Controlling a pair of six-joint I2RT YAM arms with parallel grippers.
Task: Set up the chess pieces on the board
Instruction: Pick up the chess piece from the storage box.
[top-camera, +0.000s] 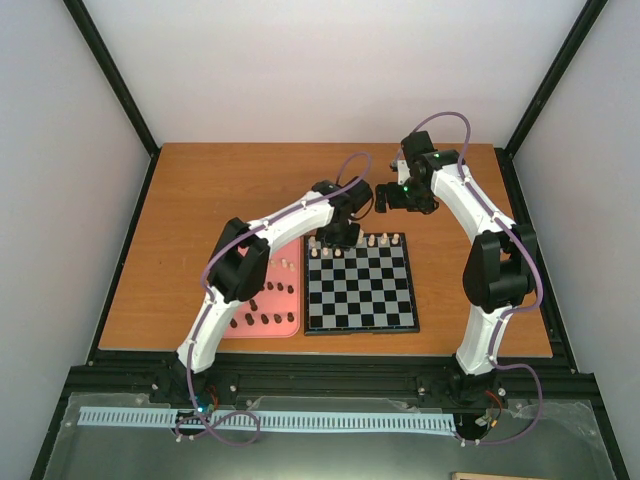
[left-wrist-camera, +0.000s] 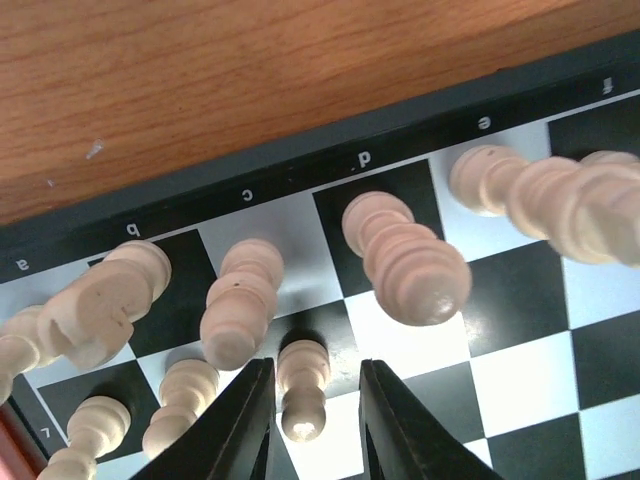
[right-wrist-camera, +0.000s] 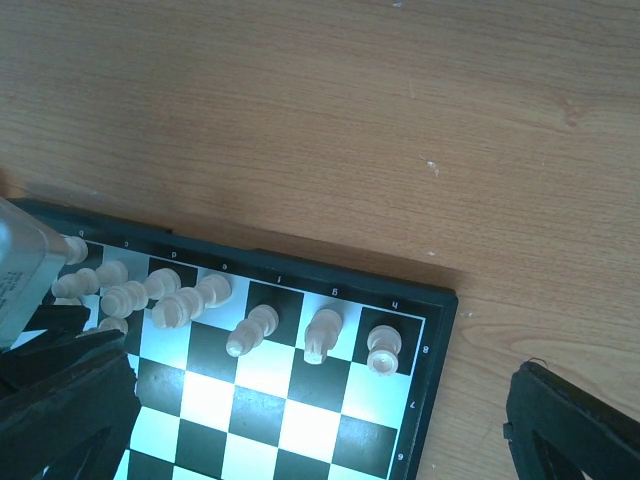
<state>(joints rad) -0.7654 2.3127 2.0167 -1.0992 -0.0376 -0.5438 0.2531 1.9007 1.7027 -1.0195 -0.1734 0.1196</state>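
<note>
The board (top-camera: 362, 329) lies at the table's front centre, its far row lined with cream chess pieces (top-camera: 372, 241). My left gripper (top-camera: 338, 238) hangs over the board's far left corner. In the left wrist view its jaws (left-wrist-camera: 316, 370) stand a little apart around a small cream pawn (left-wrist-camera: 302, 390) that stands upright on a second-row square, with a gap on each side. Taller cream pieces (left-wrist-camera: 405, 262) stand just beyond it. My right gripper (top-camera: 385, 197) hovers past the board's far edge, wide open and empty; its fingers (right-wrist-camera: 60, 400) frame the board's right corner (right-wrist-camera: 440, 330).
A pink tray (top-camera: 285, 300) sits left of the board with several dark brown pieces (top-camera: 262, 320) on it. More cream pawns (left-wrist-camera: 180, 400) stand close by the left finger. Bare wooden table (top-camera: 250, 190) stretches behind the board.
</note>
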